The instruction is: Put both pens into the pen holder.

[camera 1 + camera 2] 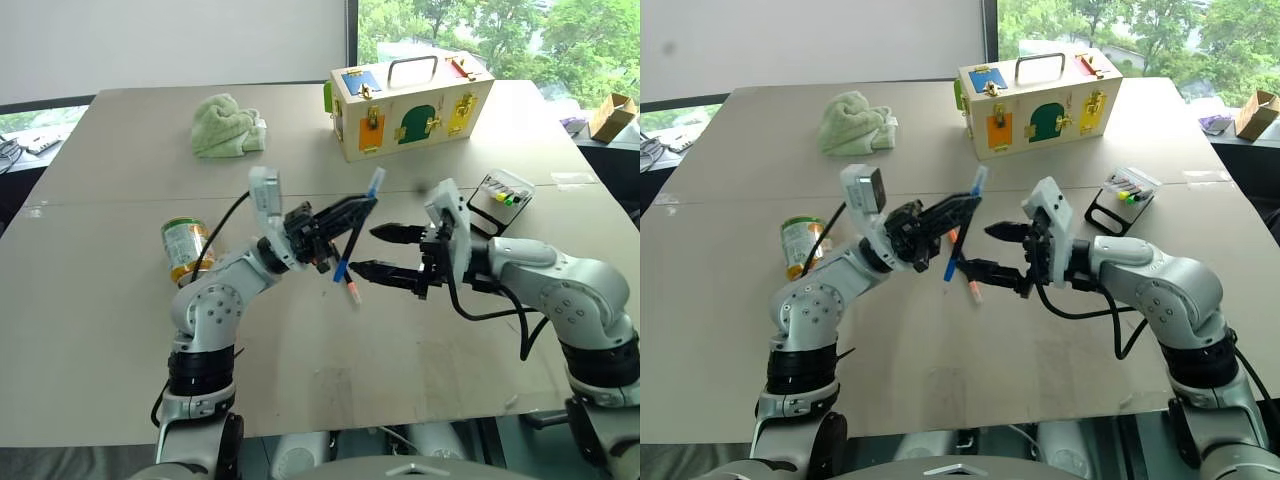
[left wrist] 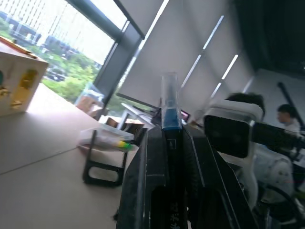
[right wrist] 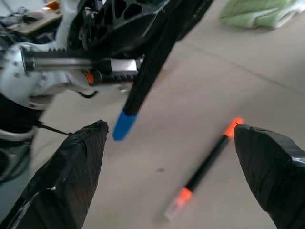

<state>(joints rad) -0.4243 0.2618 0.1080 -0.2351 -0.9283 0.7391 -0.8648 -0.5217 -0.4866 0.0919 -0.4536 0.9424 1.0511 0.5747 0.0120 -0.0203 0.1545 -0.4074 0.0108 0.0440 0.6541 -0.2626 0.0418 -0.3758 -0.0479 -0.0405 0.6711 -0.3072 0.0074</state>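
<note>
My left gripper point(image 1: 360, 207) is shut on the blue-ended pen point(image 1: 357, 228) and holds it steeply tilted above the middle of the table; the same pen point(image 2: 170, 102) stands between the fingers in the left wrist view. Just to its right my right gripper point(image 1: 373, 250) points toward it, open, with nothing between its fingers point(image 3: 76, 162). The pen's lower blue end point(image 3: 124, 126) hangs near them. The orange-capped pen point(image 3: 205, 167) lies flat on the table below both grippers. The pen holder point(image 1: 500, 200) sits to the right, beyond the right arm.
A wooden latch box point(image 1: 410, 100) with a handle stands at the back. A green cloth point(image 1: 228, 125) lies at the back left. A can point(image 1: 185, 248) lies beside the left arm. A person point(image 2: 286, 117) sits in the background.
</note>
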